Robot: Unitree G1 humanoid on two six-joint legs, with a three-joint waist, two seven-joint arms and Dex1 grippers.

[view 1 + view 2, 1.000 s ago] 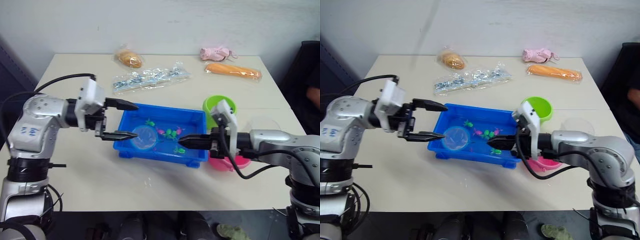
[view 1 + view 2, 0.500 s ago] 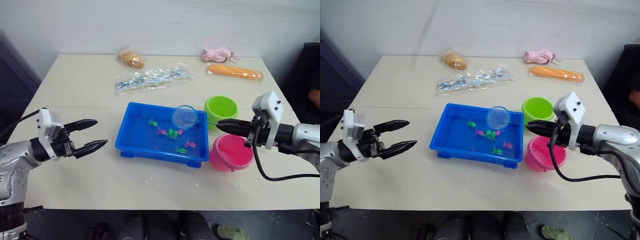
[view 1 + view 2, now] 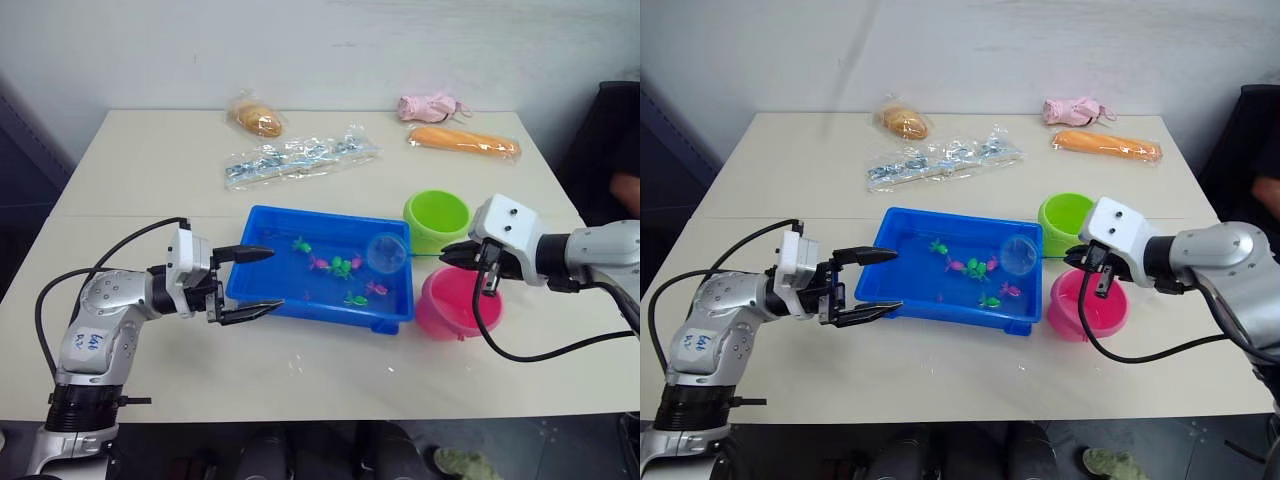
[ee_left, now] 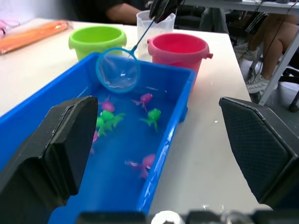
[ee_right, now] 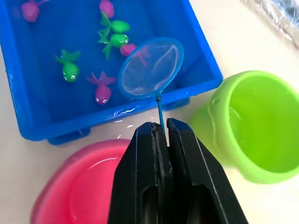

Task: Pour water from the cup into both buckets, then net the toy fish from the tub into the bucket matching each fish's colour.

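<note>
Over the right end of the shallow bright blue plastic tub (image 3: 262,262), the small blue-rimmed net with pale mesh (image 3: 386,252) hangs tilted and empty, its thin stick handle pinched between the closed black fingers of the right gripper (image 5: 161,136). That gripper sits above the gap between the lime green round pail (image 3: 437,220) and the pink round pail (image 3: 458,303), both just beside the tub's right end. Both pails appear to hold water, so the netting step is judged to be in hand. Tiny pink and green toy fish (image 5: 70,70) lie scattered in the tub's water, near the hoop but apart from it. Next, the hoop likely needs lowering under one fish, then lifting to the pail of matching colour. At the tub's left end the left gripper (image 3: 247,283) stands with fingers spread wide, holding nothing. A clear plastic measuring cup (image 4: 153,23) stands behind the pink pail.
</note>
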